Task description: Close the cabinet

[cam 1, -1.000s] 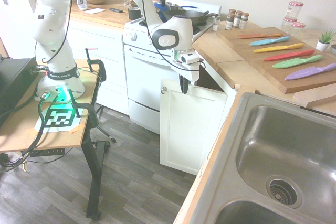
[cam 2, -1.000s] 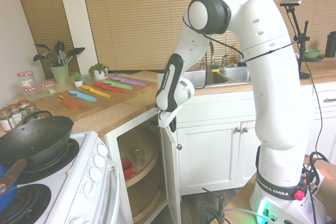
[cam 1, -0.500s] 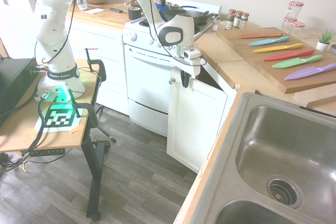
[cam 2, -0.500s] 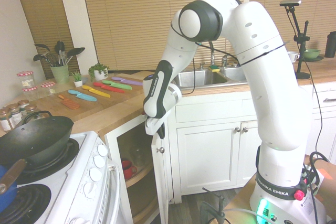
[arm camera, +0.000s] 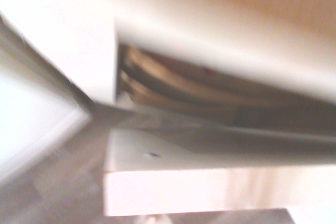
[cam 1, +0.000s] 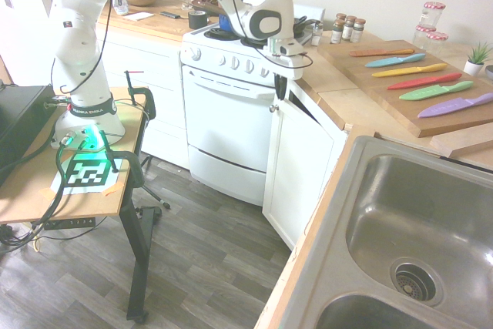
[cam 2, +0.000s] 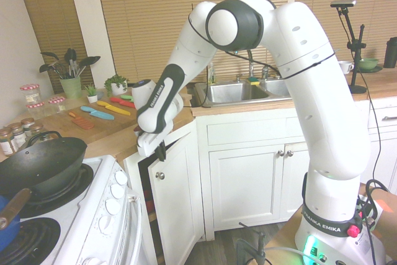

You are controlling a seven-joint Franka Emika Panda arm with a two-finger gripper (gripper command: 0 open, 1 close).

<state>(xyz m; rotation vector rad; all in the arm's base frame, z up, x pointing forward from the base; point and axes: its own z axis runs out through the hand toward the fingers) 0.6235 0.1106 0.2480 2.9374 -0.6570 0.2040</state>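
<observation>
Nearly shut, cabinet [cam 1: 302,161] door ajar w/ pincer [cam 1: 281,88] pressed together at its top edge by knob [cam 2: 160,175].

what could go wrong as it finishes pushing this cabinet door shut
The cabinet door is still ajar, with a dark gap on its stove side. The gripper presses at the door's top edge, just above the knob, so it might slip over the edge and lose the push. It also sits close under the countertop lip; as the gap narrows, the fingers could hit the counter or get pinched against the frame. Its place near the white oven leaves little room sideways.
</observation>
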